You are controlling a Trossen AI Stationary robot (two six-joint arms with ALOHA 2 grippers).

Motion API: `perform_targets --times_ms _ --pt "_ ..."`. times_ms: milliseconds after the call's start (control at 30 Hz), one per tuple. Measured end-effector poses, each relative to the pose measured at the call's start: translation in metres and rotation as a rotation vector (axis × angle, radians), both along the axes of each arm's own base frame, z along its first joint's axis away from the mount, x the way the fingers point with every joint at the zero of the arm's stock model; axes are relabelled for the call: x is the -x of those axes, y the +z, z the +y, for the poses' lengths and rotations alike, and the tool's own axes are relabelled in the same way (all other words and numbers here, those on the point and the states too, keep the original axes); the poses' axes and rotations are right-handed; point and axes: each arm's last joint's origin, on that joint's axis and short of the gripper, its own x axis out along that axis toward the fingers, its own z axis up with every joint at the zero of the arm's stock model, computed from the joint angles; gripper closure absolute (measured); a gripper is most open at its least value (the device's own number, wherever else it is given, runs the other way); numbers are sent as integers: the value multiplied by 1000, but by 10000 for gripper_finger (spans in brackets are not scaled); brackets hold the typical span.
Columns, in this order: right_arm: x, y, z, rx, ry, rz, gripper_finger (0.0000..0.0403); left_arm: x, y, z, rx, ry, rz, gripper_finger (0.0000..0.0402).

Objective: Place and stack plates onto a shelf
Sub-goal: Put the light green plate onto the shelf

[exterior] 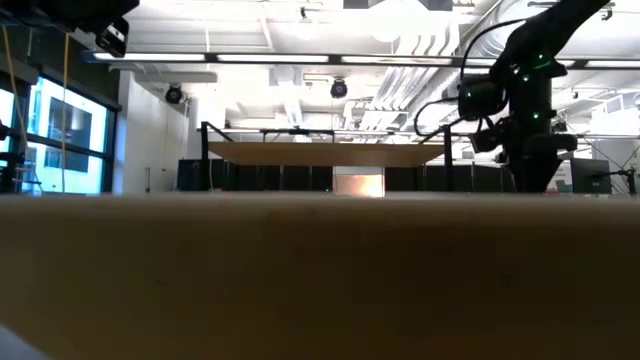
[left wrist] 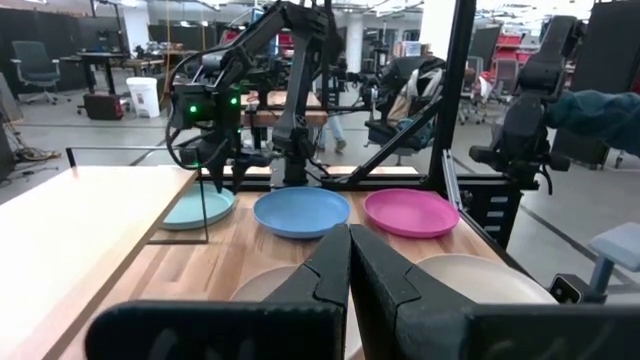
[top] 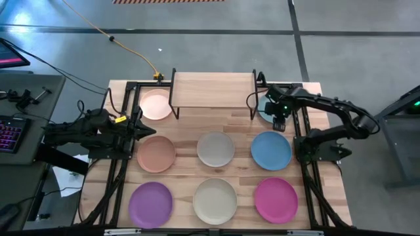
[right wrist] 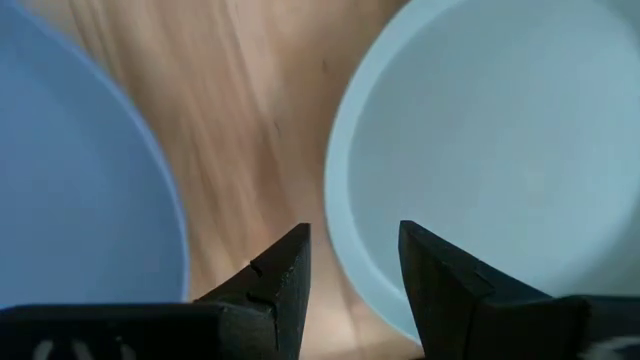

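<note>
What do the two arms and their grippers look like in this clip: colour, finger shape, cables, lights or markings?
Both arms are dark, near-black, jointed links. The left arm carries a small yellow tag near its wrist. The right arm has black cable loops along it and small green lights at the wrist. The left gripper has two black wedge-shaped fingers tapering to tips; the right gripper has the same dark, angular fingers.

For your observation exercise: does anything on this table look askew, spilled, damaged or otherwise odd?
Nothing stands out. The plates lie flat and apart on the table, none chipped or tipped. The shelf stands square and bare. The right pincer, open, hovers over the teal plate's rim.
</note>
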Motion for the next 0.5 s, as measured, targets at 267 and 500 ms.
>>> perform_targets --times_ms 267,500 --pt "-2 -10 -2 -51 1 51 270 0 0 0 0 0 0 401" --pt "-5 -23 -5 -98 1 102 270 0 0 0 0 0 0 401"
